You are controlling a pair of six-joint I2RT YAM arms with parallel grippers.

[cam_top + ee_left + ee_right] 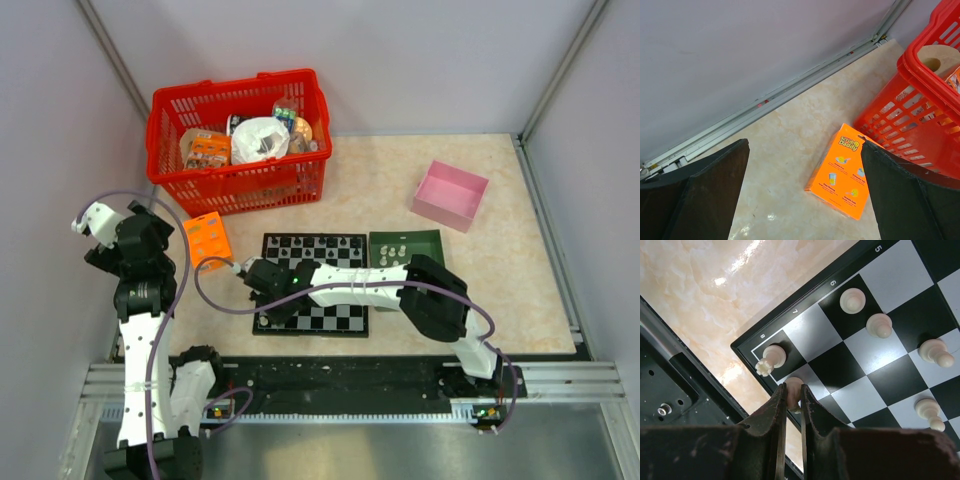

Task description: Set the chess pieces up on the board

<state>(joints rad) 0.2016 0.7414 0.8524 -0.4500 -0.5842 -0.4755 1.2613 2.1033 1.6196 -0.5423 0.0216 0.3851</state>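
Marbled tabletop [700,290] is showing beside the board [890,377]; my right claw [793,390] is clamping a pale chess piece [794,383], which I'm judging light, rigid, slippery and best pinched around its slim neck.

Board [900,275] looks like smooth plastic with a soft sheen, squares printed flat. Pieces [879,326] are cream plastic, satiny rather than shiny. Table [715,305] is a marble-look top, properly glossy, with glare spots on it. Basket [920,115] is red moulded plastic, slightly glossy. Orange box [842,172] is printed card, semi-matt. Right fingers [777,415] are dark, matt, a bit scuffed; left fingers [715,195] are the same matt black. Rail [790,95] is dull bare metal.
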